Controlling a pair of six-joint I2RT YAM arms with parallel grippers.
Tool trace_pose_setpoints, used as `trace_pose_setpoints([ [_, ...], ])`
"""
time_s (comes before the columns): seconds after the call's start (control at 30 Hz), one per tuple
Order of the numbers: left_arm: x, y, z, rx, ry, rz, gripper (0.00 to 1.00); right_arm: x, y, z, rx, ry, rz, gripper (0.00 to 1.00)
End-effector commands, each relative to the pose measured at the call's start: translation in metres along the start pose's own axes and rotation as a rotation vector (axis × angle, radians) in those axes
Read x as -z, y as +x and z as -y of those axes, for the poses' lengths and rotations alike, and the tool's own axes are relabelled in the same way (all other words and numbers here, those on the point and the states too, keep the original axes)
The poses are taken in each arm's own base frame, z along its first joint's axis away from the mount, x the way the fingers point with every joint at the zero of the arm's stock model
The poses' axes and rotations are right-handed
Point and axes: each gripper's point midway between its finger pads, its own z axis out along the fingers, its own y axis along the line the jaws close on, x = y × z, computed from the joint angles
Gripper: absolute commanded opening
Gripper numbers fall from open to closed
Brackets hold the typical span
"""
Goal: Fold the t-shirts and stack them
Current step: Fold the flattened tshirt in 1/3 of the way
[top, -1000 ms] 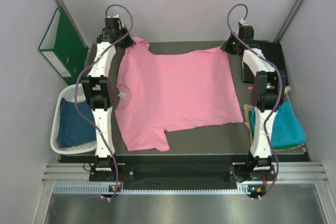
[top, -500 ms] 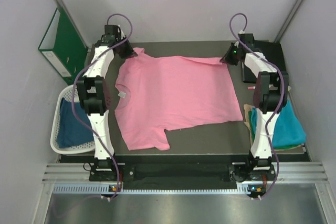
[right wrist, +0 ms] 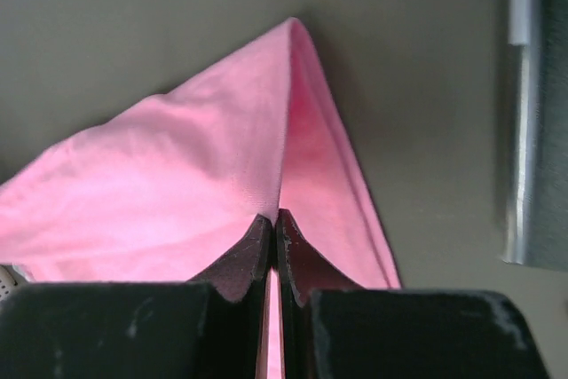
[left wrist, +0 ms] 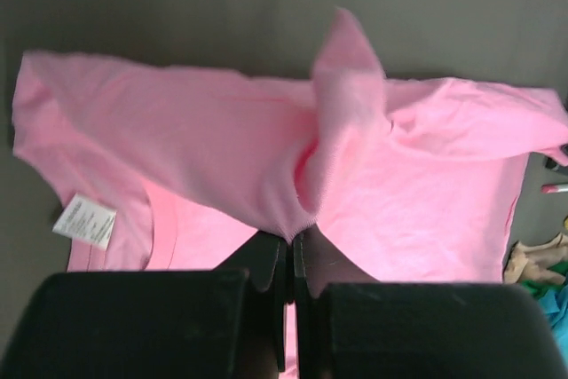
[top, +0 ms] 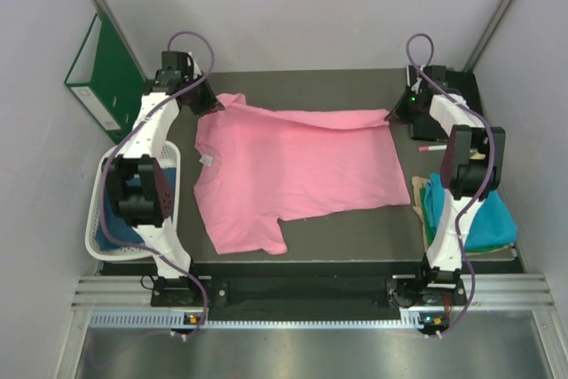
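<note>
A bright pink t-shirt [top: 293, 170] lies spread across the dark table, its far edge lifted and pulled toward the near side. My left gripper [top: 216, 106] is shut on the shirt's far left corner [left wrist: 306, 193]. At the far right corner [right wrist: 275, 166], my right gripper [top: 393, 114] is shut on the pink cloth. In the wrist views, both pairs of jaws pinch a fold of cloth: the left gripper [left wrist: 292, 233] and the right gripper [right wrist: 273, 216]. A dark blue shirt [top: 120, 219] lies in the basket at left. A teal shirt [top: 484, 215] lies at the table's right edge.
A white lattice basket [top: 99, 241] stands on the table's left side. A green ring binder [top: 105, 68] leans on the left wall. A black box [top: 466, 95] sits at the far right corner with a pink pen [top: 432, 146] beside it.
Both grippers have drawn the shirt's far edge up and toward the near side, folding it over. The arms have swung outward, the left elbow over the basket.
</note>
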Motion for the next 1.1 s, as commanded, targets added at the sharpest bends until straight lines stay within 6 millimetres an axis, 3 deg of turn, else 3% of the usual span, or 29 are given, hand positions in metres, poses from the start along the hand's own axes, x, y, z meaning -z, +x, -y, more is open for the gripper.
trace_pose_setpoints([
  [0.0,0.016,0.026,-0.016,0.015,-0.060,-0.034,0.00,0.020,-0.003,0.017,-0.005,0.040,-0.008,0.00],
  [0.3,0.023,0.082,-0.050,0.045,-0.175,-0.177,0.00,0.008,0.005,0.039,-0.014,0.071,-0.091,0.00],
  [0.47,0.030,0.102,-0.068,0.040,-0.239,-0.201,0.00,0.004,0.006,0.043,-0.007,0.088,-0.116,0.00],
  [0.57,0.036,0.114,-0.079,0.034,-0.277,-0.208,0.00,0.002,0.018,0.051,-0.009,0.112,-0.165,0.01],
  [0.63,0.038,0.121,-0.083,0.028,-0.284,-0.220,0.00,0.000,0.028,0.058,-0.012,0.126,-0.200,0.08],
  [0.67,0.037,0.129,-0.088,0.035,-0.294,-0.242,0.00,0.000,0.030,0.059,-0.010,0.129,-0.204,0.17],
  [0.7,0.036,0.134,-0.090,0.033,-0.300,-0.254,0.00,0.002,0.034,0.062,-0.011,0.140,-0.209,0.38],
  [0.77,0.033,0.146,-0.099,0.039,-0.322,-0.286,0.00,0.004,0.034,0.061,-0.003,0.141,-0.198,0.56],
  [0.8,0.033,0.149,-0.101,0.042,-0.331,-0.299,0.00,0.010,0.031,0.059,0.005,0.141,-0.182,0.70],
  [0.9,0.029,0.162,-0.111,0.038,-0.362,-0.343,0.00,0.022,0.021,0.050,0.018,0.135,-0.148,0.93],
  [1.07,0.021,0.176,-0.115,0.003,-0.364,-0.407,0.00,0.038,0.004,0.036,0.039,0.128,-0.091,1.00],
])
